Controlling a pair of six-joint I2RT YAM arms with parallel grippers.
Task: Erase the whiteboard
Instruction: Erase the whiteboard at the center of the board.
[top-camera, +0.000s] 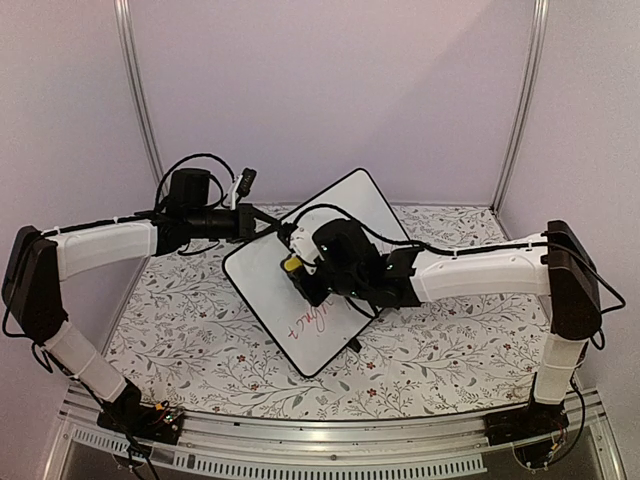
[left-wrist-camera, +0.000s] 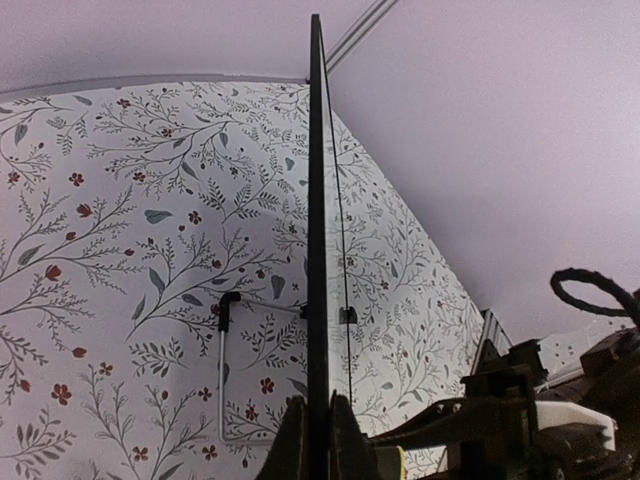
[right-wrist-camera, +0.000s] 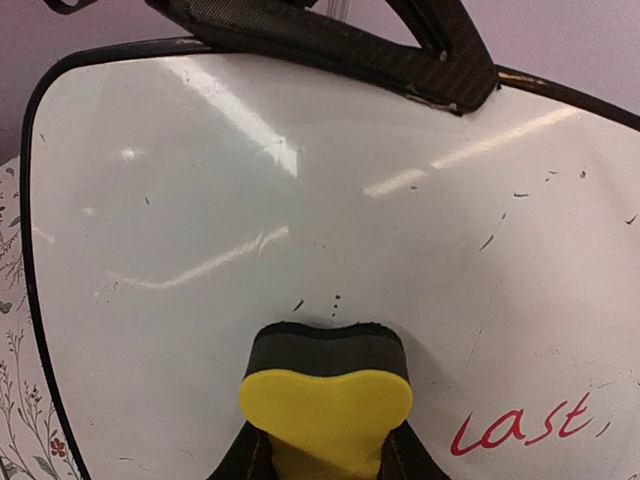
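Eraser (right-wrist-camera: 325, 395), clenched in my right gripper (right-wrist-camera: 325, 458), sits against the board (right-wrist-camera: 200, 200), mid-wipe I judge. My left gripper (left-wrist-camera: 317, 440) clamps the board's edge. Next: sweep across the red writing (right-wrist-camera: 520, 425) beside it.

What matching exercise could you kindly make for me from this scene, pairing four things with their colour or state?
Things:
1. whiteboard
2. eraser
3. word "last"
4. table cover

Colour or state:
A. leaf-and-flower print
B. red, not yet wiped
C. yellow back, dark pad facing the board
D. white face, thin black frame

Pairs: 1-D, 2-C, 3-B, 4-A
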